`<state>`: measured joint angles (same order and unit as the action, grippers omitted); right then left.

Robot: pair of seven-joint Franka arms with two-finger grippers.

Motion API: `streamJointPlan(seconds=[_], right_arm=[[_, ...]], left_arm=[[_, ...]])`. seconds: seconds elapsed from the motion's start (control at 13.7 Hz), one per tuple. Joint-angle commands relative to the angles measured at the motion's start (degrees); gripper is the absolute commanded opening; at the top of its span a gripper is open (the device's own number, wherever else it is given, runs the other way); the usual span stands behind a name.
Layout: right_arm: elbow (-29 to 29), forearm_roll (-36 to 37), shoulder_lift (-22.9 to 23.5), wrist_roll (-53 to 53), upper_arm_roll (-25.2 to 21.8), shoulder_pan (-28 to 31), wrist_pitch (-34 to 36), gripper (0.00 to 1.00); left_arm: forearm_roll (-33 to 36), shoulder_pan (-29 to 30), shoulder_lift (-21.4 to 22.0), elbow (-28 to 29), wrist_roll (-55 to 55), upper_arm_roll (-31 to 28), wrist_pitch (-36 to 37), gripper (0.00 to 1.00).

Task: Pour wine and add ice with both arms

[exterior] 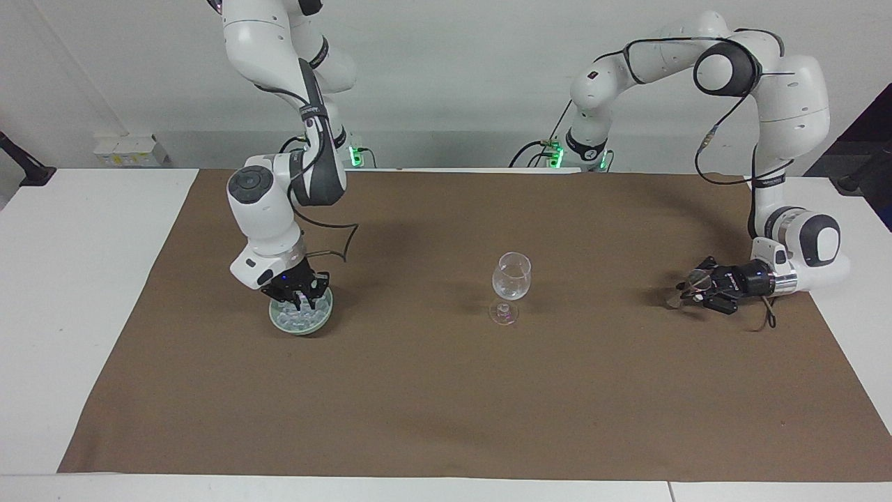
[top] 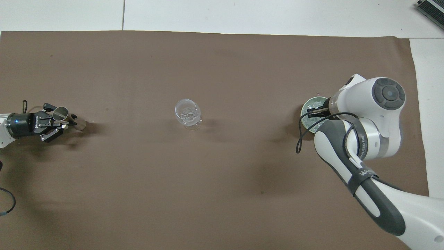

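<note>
1. Facing view, right gripper: sitting at left-center of the frame, dipping down into the pale green bowl. Fingers are clenching together among the ice. Cannot tell if a cube is actually being pinched.
2. Facing view, ice: lying piled in the bowl, which is sitting on the brown mat at left-center.
3. Facing view, stemmed glass: standing upright at frame center, well apart from both grippers.
4. Facing view, left gripper: lying low over the mat at right-center, pointing sideways toward frame center. It is grasping a small metal jigger, which is roughly upright, leaning somewhat.
5. Overhead view, right arm: coming in from the lower right and covering most of the bowl. Only a bit of rim and some ice are showing at right-center.
6. Overhead view, right gripper: showing as a dark tip over the bowl.
7. Overhead view, glass: standing at frame center.
8. Overhead view, left gripper: sitting at far left-center, clamping the jigger, whose open mouth is facing up toward the camera.
</note>
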<state>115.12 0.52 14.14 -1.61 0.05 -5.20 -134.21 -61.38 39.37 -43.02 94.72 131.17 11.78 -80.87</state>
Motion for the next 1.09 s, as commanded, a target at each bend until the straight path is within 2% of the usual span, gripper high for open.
streamJointPlan(seconds=[0.0,0.36,0.58,0.66,0.8,1.02], right_arm=[[0.36,0.89,-0.42,-0.24,0.04,0.46,-1.05,0.00],[-0.34,0.62,-5.51,3.35,0.04,0.02,2.80,0.00],[-2.18,-0.17,-8.59,7.83,0.13,-1.82,6.58,0.00],[-3.23,-0.17,-8.69,10.11,0.21,-2.79,7.90,0.00],[-5.17,-0.17,-8.16,16.25,0.91,-5.24,8.18,0.00],[-7.80,-2.09,-6.76,22.42,1.36,-6.57,7.21,0.00]], left_arm=[[-1.29,0.00,-1.53,-0.33,1.89,-0.01,1.24,0.00],[-1.20,0.09,-2.24,-0.42,3.74,-0.01,0.97,0.00],[-1.29,0.00,-2.24,-0.42,3.74,-0.01,0.97,0.16],[-1.29,0.00,-2.24,-0.33,3.74,-0.01,0.97,0.22],[-1.29,-0.17,-2.15,-0.41,3.48,-0.01,0.97,0.44],[-1.20,-0.17,-1.89,-0.59,3.04,-0.01,1.06,0.63]])
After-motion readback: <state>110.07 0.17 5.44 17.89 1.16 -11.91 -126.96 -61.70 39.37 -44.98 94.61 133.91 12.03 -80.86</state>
